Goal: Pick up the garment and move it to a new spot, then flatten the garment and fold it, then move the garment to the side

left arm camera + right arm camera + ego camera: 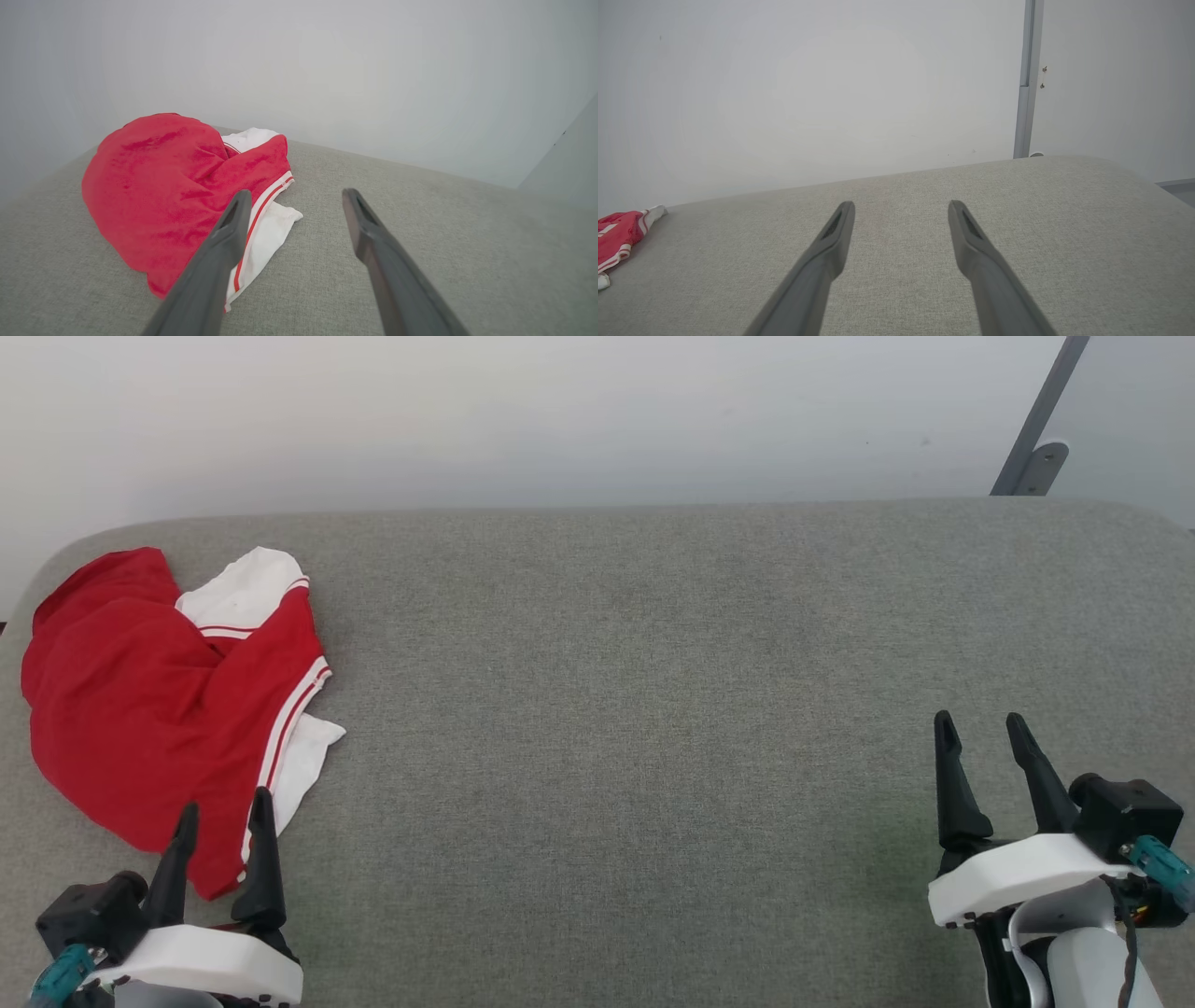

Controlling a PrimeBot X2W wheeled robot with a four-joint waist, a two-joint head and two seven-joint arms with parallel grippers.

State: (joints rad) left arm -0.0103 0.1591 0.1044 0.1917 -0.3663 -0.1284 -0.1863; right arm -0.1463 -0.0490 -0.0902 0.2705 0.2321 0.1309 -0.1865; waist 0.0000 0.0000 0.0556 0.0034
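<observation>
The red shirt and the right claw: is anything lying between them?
Nothing; in the head view, bare grey surface runs from the garment to the right gripper.

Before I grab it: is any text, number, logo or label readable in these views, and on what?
None can be read.
The garment lies crumpled, showing plain red cloth, white sleeve cloth and red-and-white stripe trim; no print or tag faces the cameras.
The grey fabric surface and the wall bear no markings.
</observation>
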